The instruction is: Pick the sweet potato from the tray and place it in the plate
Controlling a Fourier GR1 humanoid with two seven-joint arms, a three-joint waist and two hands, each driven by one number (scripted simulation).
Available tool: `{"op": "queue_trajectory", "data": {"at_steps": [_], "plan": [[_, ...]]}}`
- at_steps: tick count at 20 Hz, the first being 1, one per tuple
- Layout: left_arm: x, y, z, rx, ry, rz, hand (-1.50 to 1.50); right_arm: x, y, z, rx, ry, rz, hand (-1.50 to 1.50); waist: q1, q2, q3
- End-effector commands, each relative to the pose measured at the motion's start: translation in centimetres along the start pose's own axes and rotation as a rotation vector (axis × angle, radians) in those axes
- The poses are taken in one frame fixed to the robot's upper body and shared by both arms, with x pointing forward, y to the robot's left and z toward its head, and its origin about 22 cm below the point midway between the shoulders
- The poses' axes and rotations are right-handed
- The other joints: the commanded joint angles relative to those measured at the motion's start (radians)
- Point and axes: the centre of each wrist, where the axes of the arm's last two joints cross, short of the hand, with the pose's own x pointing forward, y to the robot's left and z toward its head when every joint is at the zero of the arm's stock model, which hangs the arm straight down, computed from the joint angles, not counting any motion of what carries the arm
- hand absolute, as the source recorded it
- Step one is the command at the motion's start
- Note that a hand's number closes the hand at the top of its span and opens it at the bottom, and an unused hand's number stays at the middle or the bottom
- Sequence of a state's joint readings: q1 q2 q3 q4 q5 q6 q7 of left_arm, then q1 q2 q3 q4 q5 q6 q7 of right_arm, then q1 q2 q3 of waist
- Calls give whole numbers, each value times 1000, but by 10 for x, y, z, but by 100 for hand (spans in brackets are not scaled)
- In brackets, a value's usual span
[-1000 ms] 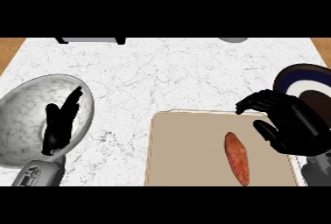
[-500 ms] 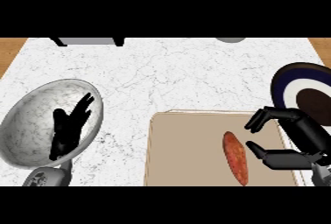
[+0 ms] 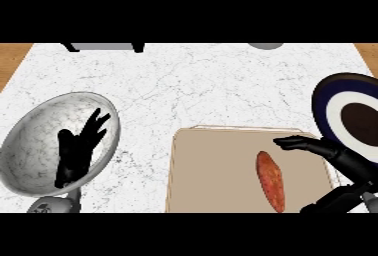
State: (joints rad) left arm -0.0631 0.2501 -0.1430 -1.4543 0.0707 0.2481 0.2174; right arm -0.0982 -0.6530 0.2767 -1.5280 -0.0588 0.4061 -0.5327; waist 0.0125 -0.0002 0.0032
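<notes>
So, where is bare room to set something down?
White marble counter is bare behind the beige tray, between grey metal bowl and dark blue plate. The tray's left half too. Crowded: its right side, with orange sweet potato and right hand.

A long orange-red sweet potato (image 3: 271, 180) was lying lengthwise on the beige tray (image 3: 210, 175); the dark-rimmed plate (image 3: 353, 114) was just beside the tray's right edge.

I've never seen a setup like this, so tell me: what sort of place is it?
Most likely a kitchen: a white marbled counter carries a tray with a sweet potato on it, and a plate lies to the tray's right.
</notes>
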Motion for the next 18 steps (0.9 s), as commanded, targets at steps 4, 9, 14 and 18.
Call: {"op": "queue_trajectory", "data": {"at_steps": [4,9,14,18], "plan": [[-6,-1,12,4,12,-7,0,33,-32,-20,152,107,362,-150,-3,-3,-4],[4,-3,-4,18,17,5,0,49,-29,-30,329,194,457,-150,-18,-2,-4],[2,-15,-1,5,12,8,0,56,-10,-61,501,317,494,-150,-10,0,-4],[-10,15,12,0,20,26,0,52,-3,-74,532,364,494,-150,-4,0,-4]]}}
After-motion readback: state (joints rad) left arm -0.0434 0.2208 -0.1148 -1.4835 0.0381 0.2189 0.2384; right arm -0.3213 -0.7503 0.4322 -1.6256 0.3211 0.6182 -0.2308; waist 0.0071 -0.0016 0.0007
